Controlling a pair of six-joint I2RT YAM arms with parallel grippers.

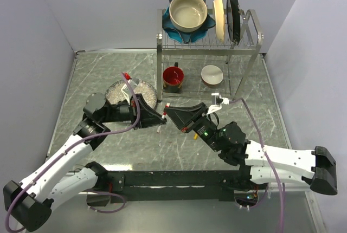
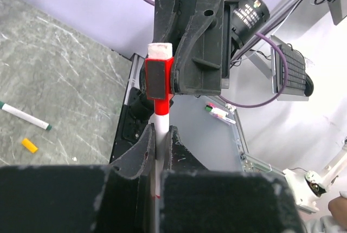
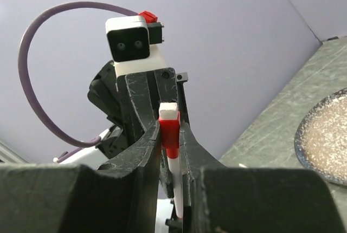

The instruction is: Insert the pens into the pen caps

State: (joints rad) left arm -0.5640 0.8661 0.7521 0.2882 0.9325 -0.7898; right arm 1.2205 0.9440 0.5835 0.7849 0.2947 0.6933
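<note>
Red pen cap pinched by your right gripper; left gripper, directly opposite, clamps the white pen seated in it.

a robotics lab cell dressed as a kitchen corner: a grey marble-patterned counter boxed in by plain pale lilac panel walls, a steel wire dish rack holding a beige ceramic bowl and upright cream and black plates, white-and-black robot arms bolted to a black rail at its near edge; past the edge, a black computer keyboard.
</note>
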